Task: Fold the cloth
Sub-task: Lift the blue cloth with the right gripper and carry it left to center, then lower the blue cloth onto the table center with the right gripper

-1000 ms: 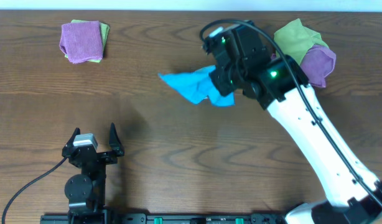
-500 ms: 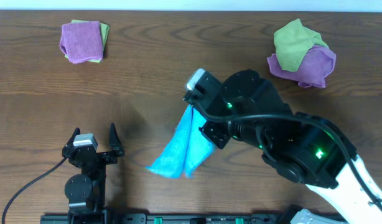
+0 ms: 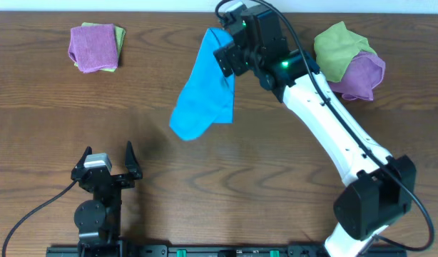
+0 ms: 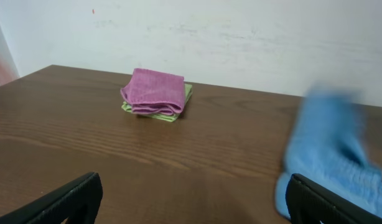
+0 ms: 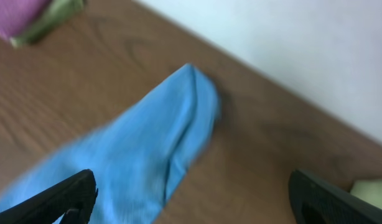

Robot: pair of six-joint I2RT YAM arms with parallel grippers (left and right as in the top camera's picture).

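Note:
The sky-blue cloth stretches as a long, loosely doubled strip from the far middle of the table toward its centre. It shows blurred in the right wrist view and at the right of the left wrist view. My right gripper hovers over the cloth's far end. Its jaws stand wide apart and pinch nothing. I cannot tell whether the cloth lies flat. My left gripper is open near the front left, well away from the cloth, with bare wood between its fingers.
A folded purple cloth on a yellow-green one sits at the far left, seen too from the left wrist. A crumpled yellow-green and purple heap lies at the far right beside the right arm. A pale wall backs the table.
The right arm swung from the table's centre back to its far edge, carrying the cloth. Its jaws then opened and let go, and the cloth now trails out long.

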